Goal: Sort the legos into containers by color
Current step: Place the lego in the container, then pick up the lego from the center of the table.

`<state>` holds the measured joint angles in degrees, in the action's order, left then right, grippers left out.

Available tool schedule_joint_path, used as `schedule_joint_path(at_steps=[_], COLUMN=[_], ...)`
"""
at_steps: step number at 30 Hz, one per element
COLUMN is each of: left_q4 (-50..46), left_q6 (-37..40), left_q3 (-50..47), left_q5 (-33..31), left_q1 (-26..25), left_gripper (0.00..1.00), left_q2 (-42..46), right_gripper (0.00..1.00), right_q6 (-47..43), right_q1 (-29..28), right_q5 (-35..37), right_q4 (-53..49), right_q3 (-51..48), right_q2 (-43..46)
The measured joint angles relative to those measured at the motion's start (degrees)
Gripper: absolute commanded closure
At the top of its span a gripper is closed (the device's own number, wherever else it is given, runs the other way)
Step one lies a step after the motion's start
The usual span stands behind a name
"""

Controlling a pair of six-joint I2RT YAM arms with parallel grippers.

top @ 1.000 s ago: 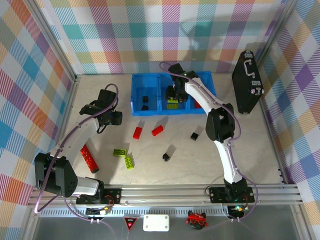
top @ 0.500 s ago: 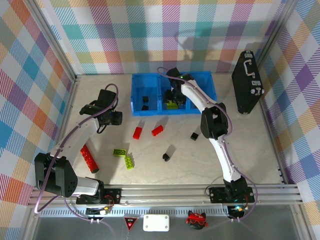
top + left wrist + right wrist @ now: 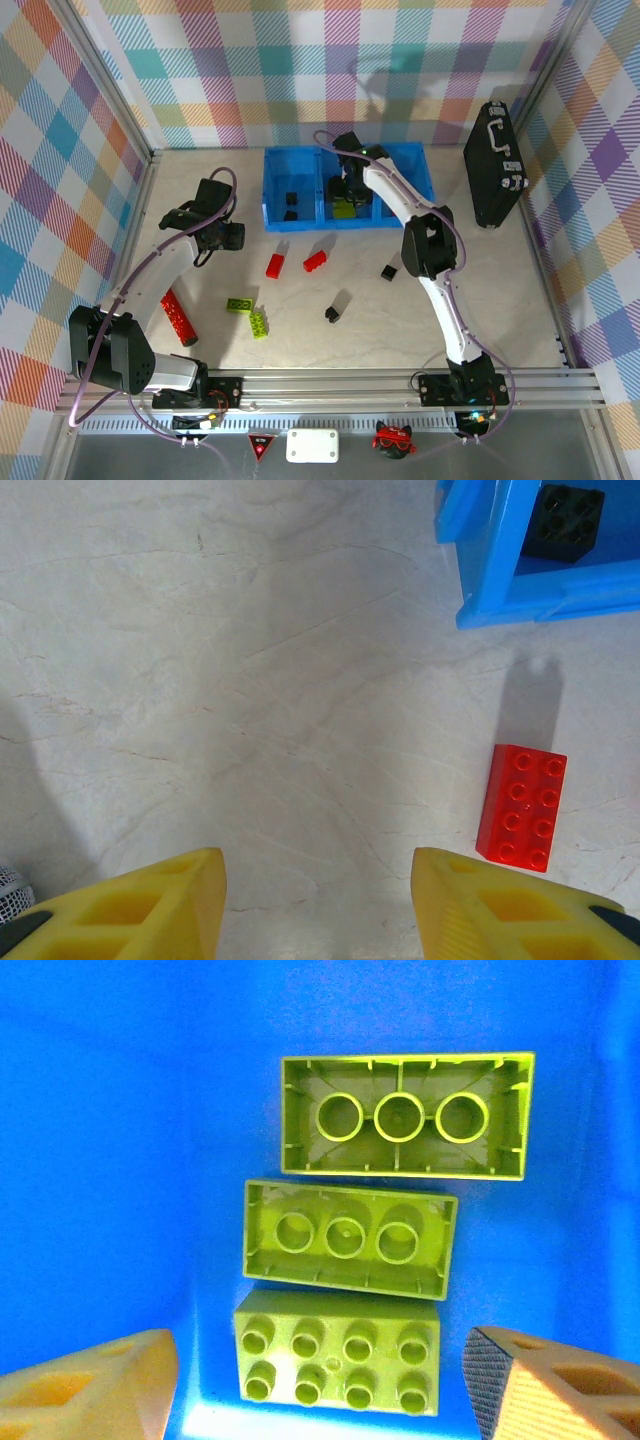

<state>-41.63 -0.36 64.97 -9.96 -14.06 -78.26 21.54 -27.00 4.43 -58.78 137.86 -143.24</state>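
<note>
The blue containers [image 3: 300, 170] stand at the back of the table. My right gripper [image 3: 347, 192] hangs inside the middle bin, open. In the right wrist view a studs-up lime lego [image 3: 338, 1365] lies on the bin floor between its fingertips [image 3: 90, 1390], apart from both. Two upside-down lime legos [image 3: 350, 1237] [image 3: 403, 1115] lie beyond it. My left gripper [image 3: 228, 237] [image 3: 318, 910] is open over bare table, with a red lego [image 3: 521, 806] [image 3: 275, 265] just to its right. Two black legos sit in the left bin.
Loose on the table are a second red brick [image 3: 315, 261], two black bricks [image 3: 389, 271] [image 3: 331, 313], two lime bricks [image 3: 239, 305] [image 3: 259, 322] and a long red piece [image 3: 178, 317]. A black handled case [image 3: 493, 165] stands at the right wall.
The right gripper's jaws have spread wider over the middle bin, and that arm has shifted slightly. The left arm has not moved.
</note>
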Motion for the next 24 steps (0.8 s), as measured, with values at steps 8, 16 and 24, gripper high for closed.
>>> schedule_joint_path(at_steps=[8,16,24], left_q4=[-0.2,-3.5,-4.9], left_q6=[0.0,-2.8,-8.9], left_q3=[0.0,2.3,0.5], left_q5=[0.6,2.2,5.0], left_q1=[0.0,-1.0,-5.5], left_gripper=[0.48,0.47,0.47], left_q2=[0.0,0.0,0.6], right_gripper=[0.24,0.25,0.25], right_q6=[0.0,0.6,0.9], right_q1=[-1.0,-1.5,-1.5], right_q5=[0.7,-0.2,-1.0], right_q4=[0.0,3.5,7.0], right_q3=[-5.5,-19.5,-33.9], right_q2=[10.4,22.3,31.2])
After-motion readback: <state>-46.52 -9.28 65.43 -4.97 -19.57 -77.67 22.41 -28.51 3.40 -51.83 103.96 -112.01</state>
